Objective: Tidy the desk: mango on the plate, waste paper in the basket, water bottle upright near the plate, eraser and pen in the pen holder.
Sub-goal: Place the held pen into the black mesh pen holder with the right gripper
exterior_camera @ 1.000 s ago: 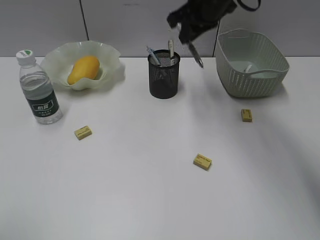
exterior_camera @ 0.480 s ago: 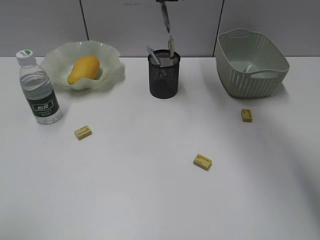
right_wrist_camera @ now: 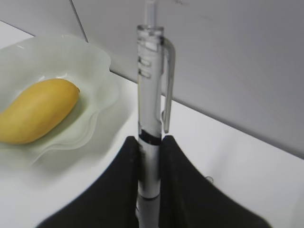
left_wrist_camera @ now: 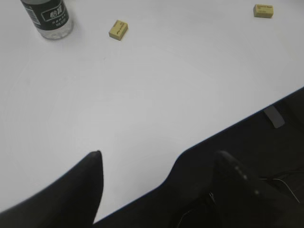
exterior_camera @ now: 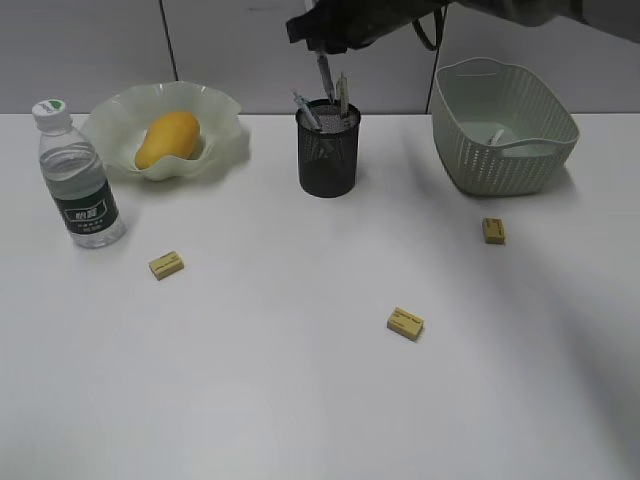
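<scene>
My right gripper (exterior_camera: 322, 42) (right_wrist_camera: 150, 142) is shut on a clear pen (exterior_camera: 325, 75) (right_wrist_camera: 151, 95), held upright just over the black mesh pen holder (exterior_camera: 328, 155), which has other pens (exterior_camera: 343, 100) in it. The mango (exterior_camera: 167, 138) (right_wrist_camera: 38, 111) lies on the green plate (exterior_camera: 222, 115) (right_wrist_camera: 97, 71). The water bottle (exterior_camera: 80, 185) (left_wrist_camera: 47, 16) stands upright left of the plate. Three yellow erasers (exterior_camera: 166, 265) (exterior_camera: 405, 323) (exterior_camera: 493, 230) lie on the desk. A small white bit (exterior_camera: 497, 135), perhaps the waste paper, shows inside the basket (exterior_camera: 505, 165). My left gripper (left_wrist_camera: 159, 159) is open and empty.
The desk's front edge (left_wrist_camera: 223, 130) runs under my left gripper, with dark floor beyond. Two erasers (left_wrist_camera: 118, 29) (left_wrist_camera: 263, 10) show in the left wrist view. A grey wall (exterior_camera: 100, 50) backs the desk.
The right gripper has swung left with the pen, from beside the basket to over the pen holder. The pen went from slanted to upright and has come down toward the holder's mouth.
</scene>
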### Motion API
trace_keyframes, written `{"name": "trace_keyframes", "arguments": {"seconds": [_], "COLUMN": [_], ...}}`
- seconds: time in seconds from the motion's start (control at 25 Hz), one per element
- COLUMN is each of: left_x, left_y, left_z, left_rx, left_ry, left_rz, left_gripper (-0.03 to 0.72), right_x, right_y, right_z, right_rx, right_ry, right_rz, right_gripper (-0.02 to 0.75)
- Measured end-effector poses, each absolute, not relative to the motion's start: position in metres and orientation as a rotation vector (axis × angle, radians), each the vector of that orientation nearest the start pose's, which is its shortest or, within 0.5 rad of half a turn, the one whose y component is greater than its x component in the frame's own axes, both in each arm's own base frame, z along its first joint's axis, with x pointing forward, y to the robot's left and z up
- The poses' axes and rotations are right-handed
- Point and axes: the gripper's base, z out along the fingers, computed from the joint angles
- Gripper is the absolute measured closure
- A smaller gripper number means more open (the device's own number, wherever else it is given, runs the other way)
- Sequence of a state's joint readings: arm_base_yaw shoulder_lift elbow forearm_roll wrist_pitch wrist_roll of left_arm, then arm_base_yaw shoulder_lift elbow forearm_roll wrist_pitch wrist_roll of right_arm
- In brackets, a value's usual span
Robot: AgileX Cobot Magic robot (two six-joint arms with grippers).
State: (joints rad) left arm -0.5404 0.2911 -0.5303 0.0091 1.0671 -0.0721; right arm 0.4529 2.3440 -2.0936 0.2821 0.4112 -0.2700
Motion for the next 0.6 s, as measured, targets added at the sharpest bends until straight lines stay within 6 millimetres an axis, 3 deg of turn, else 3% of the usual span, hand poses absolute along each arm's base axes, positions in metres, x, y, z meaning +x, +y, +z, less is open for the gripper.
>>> {"name": "trace_keyframes", "arguments": {"seconds": [0.32, 0.6], "left_x": [0.033, 0.033], "left_y": [-0.02, -0.019], "left_z": [0.281, 0.281], "left_rx": [0.541, 0.542], "left_ry": [2.268, 2.267], "left_rz": [-0.31, -0.299], "left_gripper": [0.148, 0.148], "right_x": [0.497, 0.494], "right_y": [0.254, 0.254], "right_z": [0.192, 0.187], "right_rx": [-0.56, -0.575], "right_ry": [2.156, 2.202], "right_rz": [0.389, 0.4], "right_gripper": [0.621, 0.618]}}
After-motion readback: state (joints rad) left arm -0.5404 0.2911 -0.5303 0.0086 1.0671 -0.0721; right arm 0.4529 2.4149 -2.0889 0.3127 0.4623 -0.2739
